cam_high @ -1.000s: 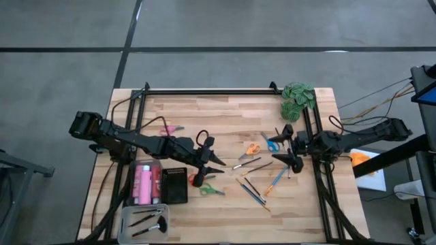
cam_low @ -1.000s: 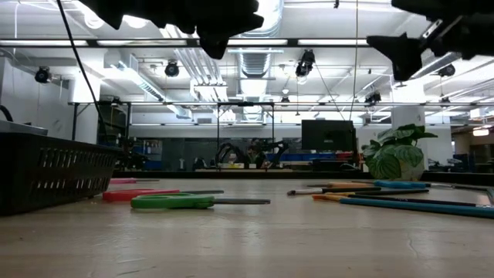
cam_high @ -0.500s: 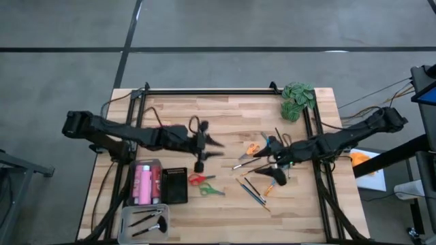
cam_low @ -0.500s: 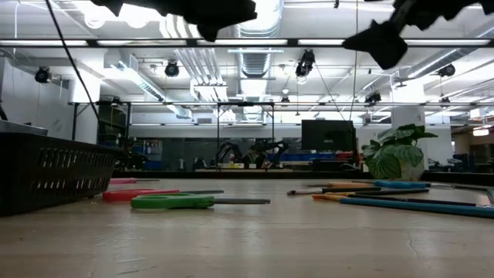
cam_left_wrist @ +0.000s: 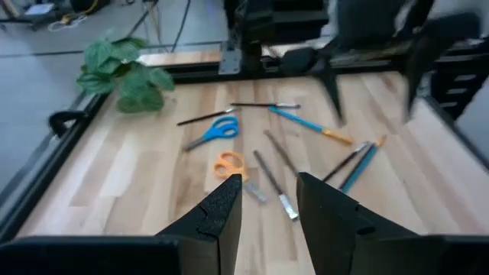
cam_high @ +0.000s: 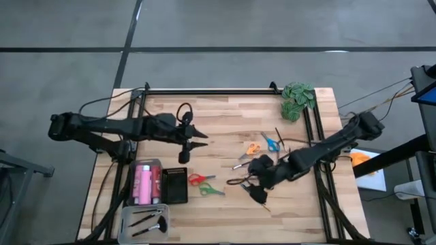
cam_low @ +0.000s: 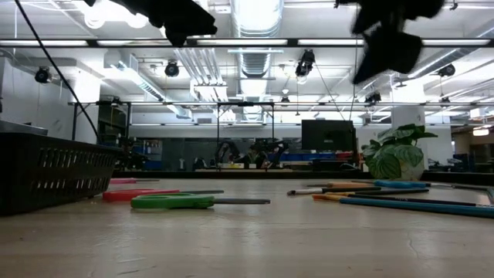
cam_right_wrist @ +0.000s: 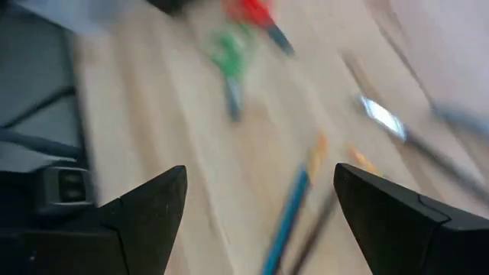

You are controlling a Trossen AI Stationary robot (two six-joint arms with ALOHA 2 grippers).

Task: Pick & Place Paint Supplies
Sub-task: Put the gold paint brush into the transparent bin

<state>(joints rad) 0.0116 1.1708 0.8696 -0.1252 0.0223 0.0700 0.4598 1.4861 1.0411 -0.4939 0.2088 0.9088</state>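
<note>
Two arms above tabletop (cam_high: 225,112), jaws holding nothing
Pink bottles (cam_high: 144,182) in tray; brushes (cam_high: 148,220) in bin; left gripper (cam_high: 195,139) slightly open, right gripper (cam_high: 251,188) wide over loose brushes (cam_high: 253,192); scissors (cam_high: 202,180) mid-tabletop

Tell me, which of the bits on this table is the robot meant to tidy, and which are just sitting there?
Part of the job:
- orange scissors
- blue scissors
- red scissors
- green scissors
- loose brushes
- pink bottles, already in the tray

Just lying about:
- leafy green plant in the corner
- black basket
</note>
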